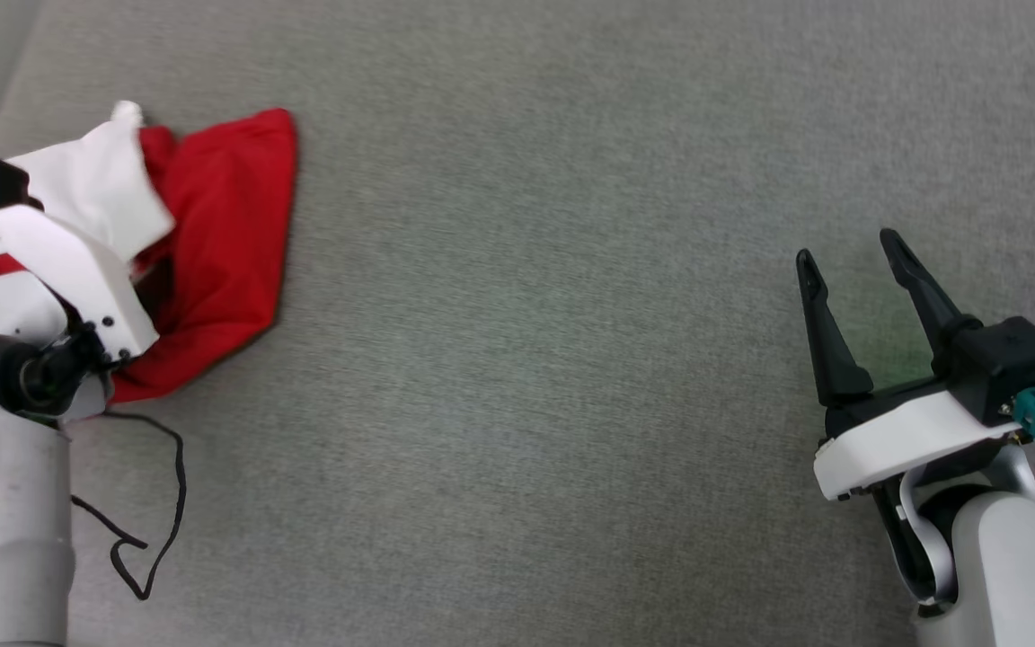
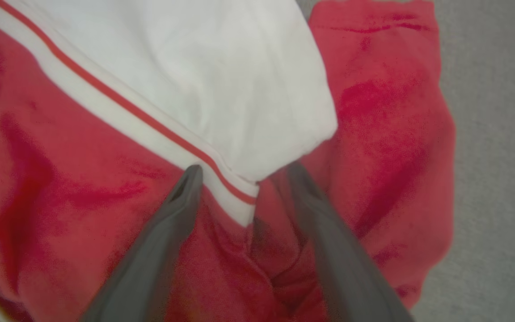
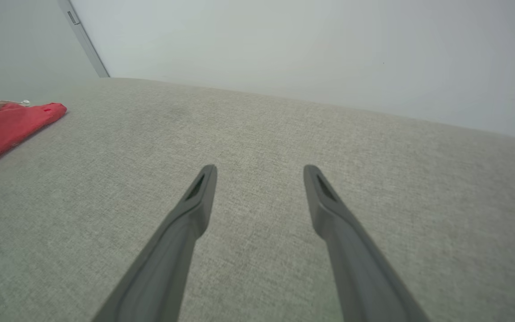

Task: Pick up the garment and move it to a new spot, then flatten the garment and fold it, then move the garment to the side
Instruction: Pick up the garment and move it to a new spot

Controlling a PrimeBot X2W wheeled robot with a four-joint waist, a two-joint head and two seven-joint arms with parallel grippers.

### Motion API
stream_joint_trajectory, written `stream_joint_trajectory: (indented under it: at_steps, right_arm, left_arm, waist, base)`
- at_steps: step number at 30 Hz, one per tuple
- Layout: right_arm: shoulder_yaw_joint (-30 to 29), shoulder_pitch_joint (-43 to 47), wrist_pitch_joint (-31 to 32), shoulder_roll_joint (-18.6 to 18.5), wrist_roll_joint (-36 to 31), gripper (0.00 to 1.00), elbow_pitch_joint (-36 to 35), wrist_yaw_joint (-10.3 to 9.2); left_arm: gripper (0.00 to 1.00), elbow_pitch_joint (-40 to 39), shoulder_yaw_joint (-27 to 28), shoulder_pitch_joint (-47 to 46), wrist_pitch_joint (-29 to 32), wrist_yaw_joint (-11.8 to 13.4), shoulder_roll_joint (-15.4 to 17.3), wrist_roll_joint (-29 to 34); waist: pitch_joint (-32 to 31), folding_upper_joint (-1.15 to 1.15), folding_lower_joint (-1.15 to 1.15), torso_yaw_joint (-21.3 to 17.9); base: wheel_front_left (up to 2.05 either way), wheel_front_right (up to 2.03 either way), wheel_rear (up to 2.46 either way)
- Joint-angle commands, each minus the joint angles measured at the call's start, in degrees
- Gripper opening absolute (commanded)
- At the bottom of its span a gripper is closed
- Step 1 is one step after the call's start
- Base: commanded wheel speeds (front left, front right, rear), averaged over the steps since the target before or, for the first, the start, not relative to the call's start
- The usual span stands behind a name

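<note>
Garment (image 1: 230, 207) crumpled beneath left gripper (image 2: 244, 167), jaws spread; right gripper (image 1: 848, 246) spread, well apart.

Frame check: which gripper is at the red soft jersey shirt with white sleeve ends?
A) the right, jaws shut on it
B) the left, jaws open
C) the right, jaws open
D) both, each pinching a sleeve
B: the left gripper has its jaws spread over the red soft jersey shirt at a white sleeve end, while the right gripper hangs open over the grey fabric surface, apart from it.
</note>
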Motion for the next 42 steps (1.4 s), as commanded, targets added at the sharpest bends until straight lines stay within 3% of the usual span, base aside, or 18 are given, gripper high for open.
stream_joint_trajectory:
  at_steps: [1,9,10,11,12,17,23,28,35,42]
  right_arm:
    - [0.2,-1.4,-0.4,0.0,0.0,1.0,0.2,-0.02]
    - [0.6,-3.1,-1.3,0.0,0.2,1.0,1.7,-0.03]
    - [0.6,-3.1,-1.4,0.0,0.2,1.0,1.9,-0.03]
    - [0.6,-3.0,-1.5,0.0,0.3,1.0,2.1,-0.03]
    - [0.6,-3.0,-1.6,0.0,0.3,1.0,2.3,-0.03]
    - [0.4,-1.4,-1.9,0.0,0.7,1.0,3.1,-0.03]
    - [-0.9,1.1,-2.3,0.1,1.4,1.0,4.1,-0.03]
    - [-1.7,3.6,-2.9,0.1,2.6,1.0,4.8,-0.03]
    - [-2.8,7.0,-3.3,0.2,5.2,1.0,5.0,-0.03]
    - [-2.7,10.0,-3.1,0.2,6.5,1.0,4.6,-0.03]
  left_arm:
    - [1.0,1.0,0.0,-0.6,1.9,0.2,0.6,-0.4]
    - [1.0,7.8,-1.6,1.9,11.1,0.0,-0.7,-3.3]
    - [0.73,8.3,-1.9,2.2,11.8,-0.1,-0.9,-3.5]
    - [0.33,8.5,-2.1,2.4,11.6,-0.1,-0.9,-3.5]
    - [0.0,8.5,-2.3,2.5,10.7,-0.1,-0.6,-3.0]
    - [0.0,8.6,-2.6,1.9,6.6,0.6,1.3,-0.9]
    - [0.0,6.2,-2.7,-0.8,-5.2,2.8,4.1,3.2]
    - [0.0,4.9,-3.0,-1.6,-14.6,3.7,4.5,5.6]
    - [0.0,2.0,-4.7,-2.9,-25.8,4.1,4.1,8.6]
    - [0.0,-0.8,-7.8,-2.6,-30.9,3.5,1.2,9.9]
  waist:
    - [3.0,0.0,-0.01,-2.6]
    - [4.5,0.0,-0.01,-3.2]
    - [4.3,0.0,-0.01,-3.2]
    - [4.0,0.0,-0.01,-3.2]
    - [3.6,0.0,-0.01,-3.2]
    - [0.3,0.0,-0.01,-3.0]
    - [-5.5,0.0,-0.01,-2.4]
    - [-11.4,0.0,-0.01,-2.7]
    - [-18.1,0.0,-0.01,-5.0]
    - [-22.5,0.0,-0.01,-11.1]
  base:
    - [0.0,0.0,0.0]
    - [0.0,0.0,0.0]
    - [0.0,0.0,0.0]
    - [0.0,0.0,0.0]
    - [0.0,0.0,0.0]
    - [0.0,0.0,0.0]
    - [0.0,0.0,0.0]
    - [0.0,0.0,0.0]
    - [0.0,0.0,0.0]
    - [0.0,0.0,0.0]
